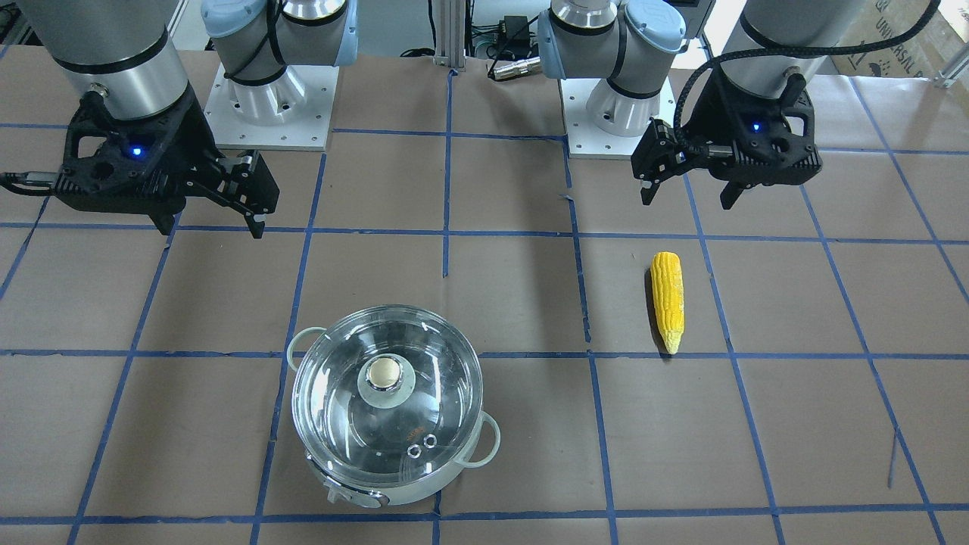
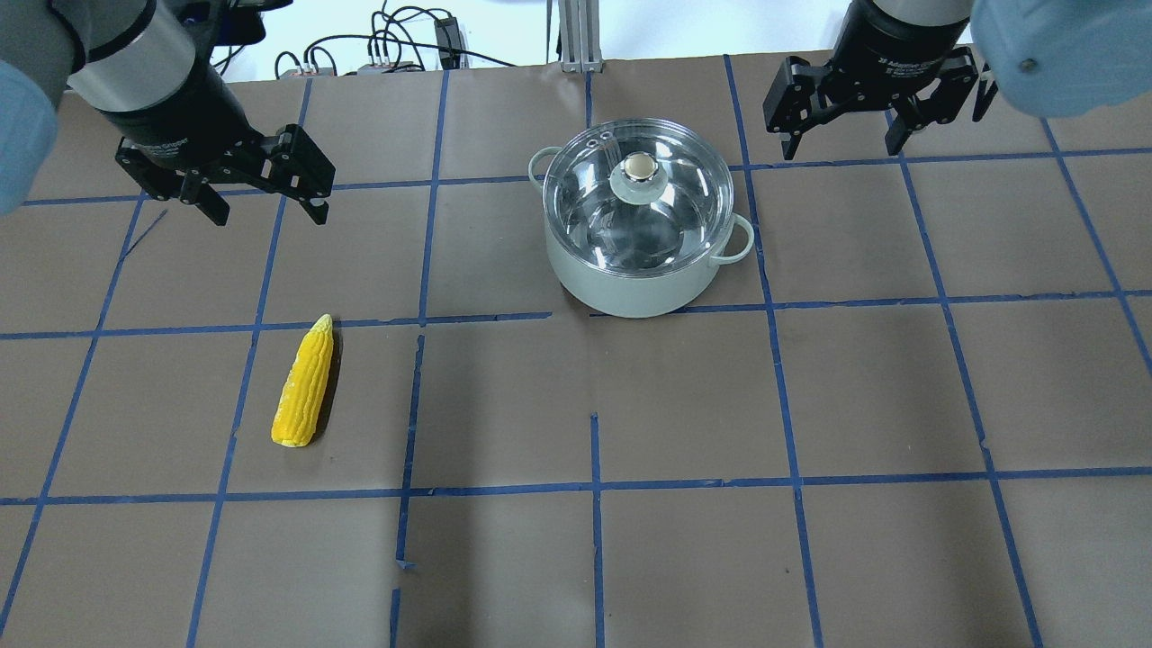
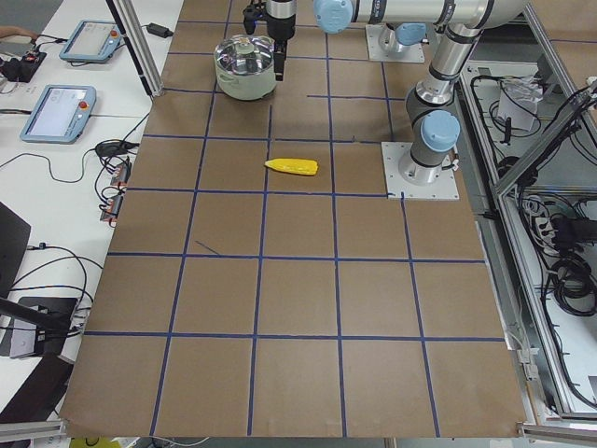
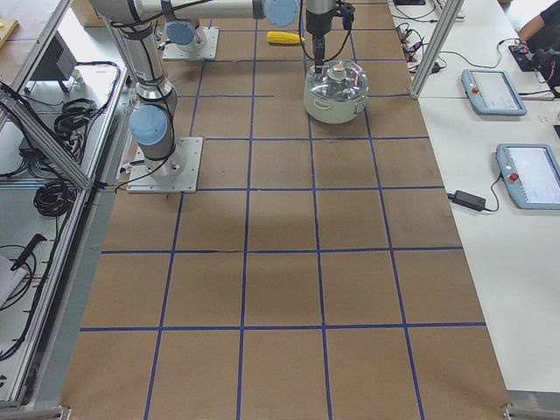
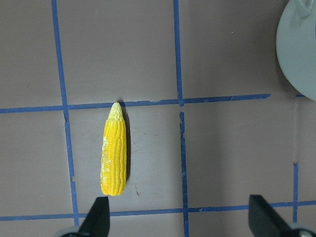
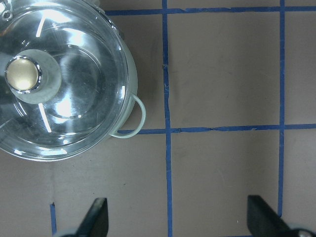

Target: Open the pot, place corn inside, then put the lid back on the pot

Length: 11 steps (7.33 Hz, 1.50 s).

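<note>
The pot (image 2: 630, 290), pale mint-white, stands at the far middle of the table with the glass lid (image 2: 589, 193) on it. They also show in the front view: pot (image 1: 428, 493), lid (image 1: 341, 412). The corn (image 2: 304, 385) lies flat on the table on my left side, also in the front view (image 1: 668, 301) and the left wrist view (image 5: 114, 155). My left gripper (image 2: 270, 214) hangs open and empty above the table. My right gripper (image 2: 841, 148) hangs open and empty to the right of the pot, whose lid (image 6: 74, 98) fills the right wrist view's upper left.
The table is brown paper with a blue tape grid. Both arm bases (image 1: 269, 98) (image 1: 617, 98) stand on the robot's side. A side table with teach pendants (image 3: 58, 112) and cables runs along the far edge, behind an aluminium post (image 4: 429, 48).
</note>
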Available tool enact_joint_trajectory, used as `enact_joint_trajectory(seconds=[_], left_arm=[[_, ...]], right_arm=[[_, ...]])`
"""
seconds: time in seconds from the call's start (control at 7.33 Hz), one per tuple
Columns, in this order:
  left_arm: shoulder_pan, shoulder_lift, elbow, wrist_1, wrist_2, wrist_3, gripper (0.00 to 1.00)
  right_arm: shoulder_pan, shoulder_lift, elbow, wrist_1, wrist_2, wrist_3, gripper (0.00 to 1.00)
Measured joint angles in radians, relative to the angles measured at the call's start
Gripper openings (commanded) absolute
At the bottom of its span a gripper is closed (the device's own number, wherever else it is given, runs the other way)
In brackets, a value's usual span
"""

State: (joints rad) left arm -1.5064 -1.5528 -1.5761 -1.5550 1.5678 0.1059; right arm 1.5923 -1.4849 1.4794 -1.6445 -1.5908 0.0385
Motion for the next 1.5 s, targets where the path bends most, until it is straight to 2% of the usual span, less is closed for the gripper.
enact_joint_trajectory(seconds=[0.68,0.95,1.23,1.5], left_arm=[[0.0,0.002,-0.001,0.0,-0.001,0.0,1.0],[0.0,0.002,-0.001,0.0,-0.002,0.0,1.0],[0.0,0.002,-0.001,0.001,-0.002,0.0,1.0],[0.0,0.002,-0.001,0.001,-0.004,0.0,1.0]], right_arm=[[0.004,-0.001,-0.002,-0.005,0.0,0.006,1.0],[0.041,0.029,-0.014,-0.03,0.0,0.074,1.0],[0.136,0.129,-0.069,-0.087,-0.003,0.182,1.0],[0.202,0.264,-0.184,-0.104,-0.009,0.275,1.0]])
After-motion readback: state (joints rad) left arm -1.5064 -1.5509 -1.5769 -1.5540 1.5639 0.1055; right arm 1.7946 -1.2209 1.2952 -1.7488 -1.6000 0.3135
